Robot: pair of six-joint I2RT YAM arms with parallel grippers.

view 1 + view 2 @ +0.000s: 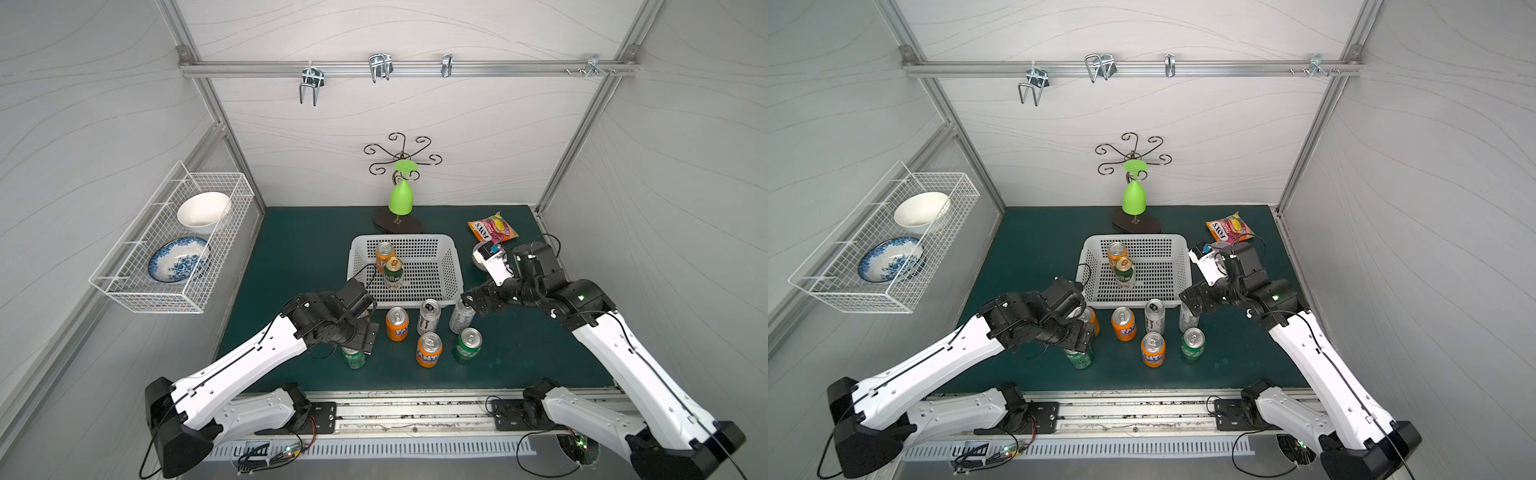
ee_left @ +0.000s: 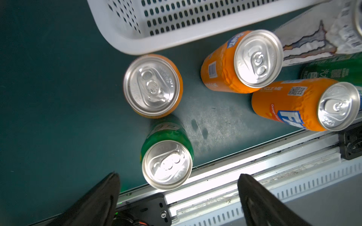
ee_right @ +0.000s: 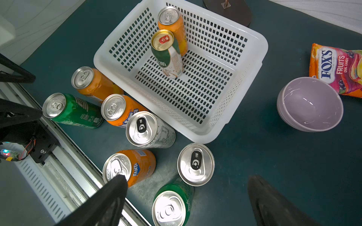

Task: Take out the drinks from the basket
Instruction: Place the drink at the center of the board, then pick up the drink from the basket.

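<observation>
Orange and green cans crowd the mat (image 1: 291, 249) at 6 o'clock of the basket (image 1: 405, 238): seven drinks are already out, all upright. Nearest the rail stand a green can (image 1: 353, 357), a Fanta can (image 1: 429, 349) and a second green can (image 1: 467, 345). Behind them are two more orange cans (image 1: 1123, 324) and two silver cans (image 1: 429, 318).

The left gripper (image 2: 178, 175) hangs over the first green can w/ fingers spread wide and nothing btwn them. The right gripper (image 3: 188, 177) hovers over the silver can at the basket's 5 o'clock corner, also fully spread and empty.

Two drinks remain inside the basket, toward its 10 o'clock corner: a gold-topped can (image 1: 393, 272) and, at its 12 o'clock, touching or just beside, an orange can (image 1: 385, 253).

Judgement: the step in hand is the reach for one of these two. The gold-topped can looks the better first pick, since it is nearer and screens the orange one. Either arm should rise straight up first, so its fingers don't clip the tops below. It should then drop over the can from above w/ fingers at 3 and 9 o'clock, away from the neighbour. A grip round the mid-body should stop it tipping. The can should be lifted well clear of the rim before it travels. The bare mat at 4 o'clock of the basket looks the safest drop spot. The snack packet (image 1: 493, 227) and lilac bowl (image 3: 309, 103) at 2 o'clock should be avoided.
</observation>
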